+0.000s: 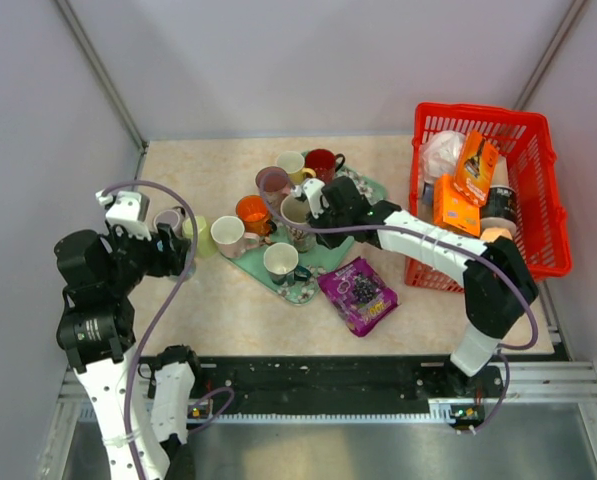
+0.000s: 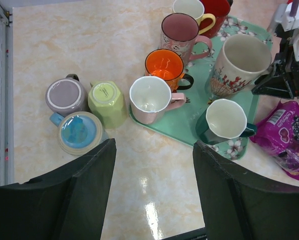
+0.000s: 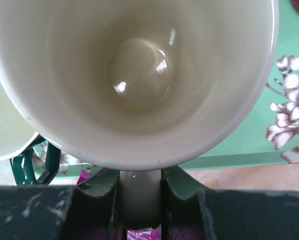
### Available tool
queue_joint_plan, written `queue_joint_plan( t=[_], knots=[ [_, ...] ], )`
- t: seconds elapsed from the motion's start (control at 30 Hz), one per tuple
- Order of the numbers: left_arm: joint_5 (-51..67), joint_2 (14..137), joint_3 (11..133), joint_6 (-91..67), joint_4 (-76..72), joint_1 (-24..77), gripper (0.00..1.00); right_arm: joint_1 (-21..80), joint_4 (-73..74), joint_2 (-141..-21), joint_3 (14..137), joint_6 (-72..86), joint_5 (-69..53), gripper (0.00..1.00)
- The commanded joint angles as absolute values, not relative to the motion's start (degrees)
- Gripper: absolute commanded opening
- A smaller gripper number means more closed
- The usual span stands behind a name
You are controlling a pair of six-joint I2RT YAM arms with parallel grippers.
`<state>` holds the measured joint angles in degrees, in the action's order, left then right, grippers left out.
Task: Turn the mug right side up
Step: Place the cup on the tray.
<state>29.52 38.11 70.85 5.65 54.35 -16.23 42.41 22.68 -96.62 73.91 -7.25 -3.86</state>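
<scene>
While the floral mug (image 2: 242, 65) is seen mouth-up on the tray (image 2: 187, 124), toward its right side, its handle is clamped between the fingers (image 3: 178, 196) of the right gripper (image 3: 140, 192). From the right wrist view, the mug's cream interior is seen bare and glossy. Whether its base sits flat on the tray cannot be told.

The left gripper (image 2: 154, 145) is held above the table, just off the tray's near-left edge, jaws spread wide with nothing between them.

Noted on the tray, all mouth-up:
- white mug (image 2: 150, 97) at the left edge
- orange mug (image 2: 164, 66) behind it
- pink mug (image 2: 179, 30) farther back
- dark-green mug (image 2: 225, 120) at the near corner

Noted off the tray's left edge, all mouth-down and clustered, touching or nearly so:
- grey mug (image 2: 65, 95)
- green mug (image 2: 106, 101), nearest the tray
- blue-based mug (image 2: 79, 132)

A purple packet (image 2: 289, 135) is seen on the table just right of the tray's near corner. A red basket (image 1: 533, 200) of goods is placed well to the tray's right.
</scene>
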Motion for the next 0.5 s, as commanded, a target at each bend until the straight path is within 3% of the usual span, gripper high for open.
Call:
queue_joint_plan(
  t=[0.0, 0.47],
  knots=[
    [31.29, 37.27, 70.66, 4.31, 51.5, -17.14, 0.68, 43.15, 15.38, -96.41, 77.17, -5.36, -3.34, 0.0],
    [31.38, 36.83, 69.87, 3.87, 51.42, -17.58, 0.68, 44.82, 13.09, -99.75, 74.09, -5.54, -2.82, 0.0]
  ],
)
